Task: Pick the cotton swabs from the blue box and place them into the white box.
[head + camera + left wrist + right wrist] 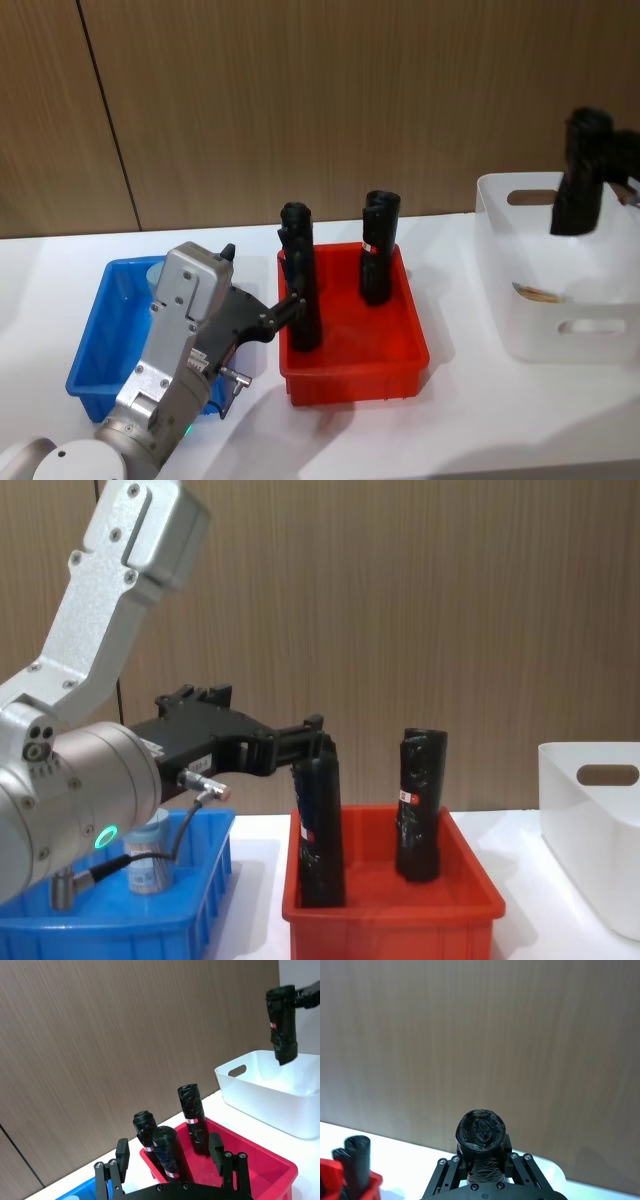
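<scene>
The blue box [95, 345] stands at the table's left, and a cotton swab tub [150, 865] with a pale lid [155, 272] sits in it. My left gripper [293, 300] reaches from above this box toward the red bin. It is open, its fingers [122, 1152] standing either side of a black roll [167, 1152]. The white box [560, 300] stands at the right, with something tan [540, 293] lying inside. Above it my right gripper [592, 135] is shut on a black roll [480, 1132], which hangs over the white box [270, 1095].
A red bin [350, 345] sits between the two boxes with upright black rolls [378, 250] in it. A wood-panelled wall runs behind the white table. Bare table lies in front of the red bin and the white box.
</scene>
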Controlling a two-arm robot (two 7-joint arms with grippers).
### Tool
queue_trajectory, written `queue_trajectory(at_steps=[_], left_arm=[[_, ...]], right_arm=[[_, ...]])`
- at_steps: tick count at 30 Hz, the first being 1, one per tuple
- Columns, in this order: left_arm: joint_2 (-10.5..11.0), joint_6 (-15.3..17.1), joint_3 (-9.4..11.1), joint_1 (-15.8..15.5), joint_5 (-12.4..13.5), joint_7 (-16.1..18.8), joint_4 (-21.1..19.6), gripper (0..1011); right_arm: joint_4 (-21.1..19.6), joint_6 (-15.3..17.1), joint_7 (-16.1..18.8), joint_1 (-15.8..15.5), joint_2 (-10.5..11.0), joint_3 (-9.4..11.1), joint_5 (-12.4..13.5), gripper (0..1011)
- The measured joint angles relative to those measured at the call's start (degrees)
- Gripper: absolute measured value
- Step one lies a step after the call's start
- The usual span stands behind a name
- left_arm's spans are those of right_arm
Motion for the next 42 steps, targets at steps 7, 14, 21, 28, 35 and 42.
queue_trajectory(at_steps=[7, 14, 21, 28, 35, 42], left_arm=[[0.00, 0.00, 0.00, 0.00, 0.00, 0.00, 0.00, 1004], [0.00, 0.00, 0.00, 0.00, 0.00, 0.00, 0.00, 1004], [0.00, 0.00, 0.00, 0.00, 0.00, 0.00, 0.00, 1004], [0.00, 0.00, 0.00, 0.00, 0.00, 0.00, 0.00, 1004], [0.00, 0.00, 0.00, 0.00, 0.00, 0.00, 0.00, 1004], [0.00, 0.00, 0.00, 0.00, 0.00, 0.00, 0.00, 1004]], right_arm=[[6.30, -0.82, -0.10, 1.55, 0.36, 0.43, -0.36, 369], [13.19, -2.10, 0.05, 3.46, 0.56, 0.68, -0.64, 369], [17.73, -3.20, 0.47, 4.72, 0.67, 0.83, -0.66, 368], [20.57, -4.08, 0.76, 5.40, 0.74, 0.96, -0.60, 574], [21.89, -4.71, 0.90, 5.61, 0.83, 1.09, -0.27, 789], [22.31, -5.35, 1.02, 5.53, 0.95, 1.26, -0.19, 958]])
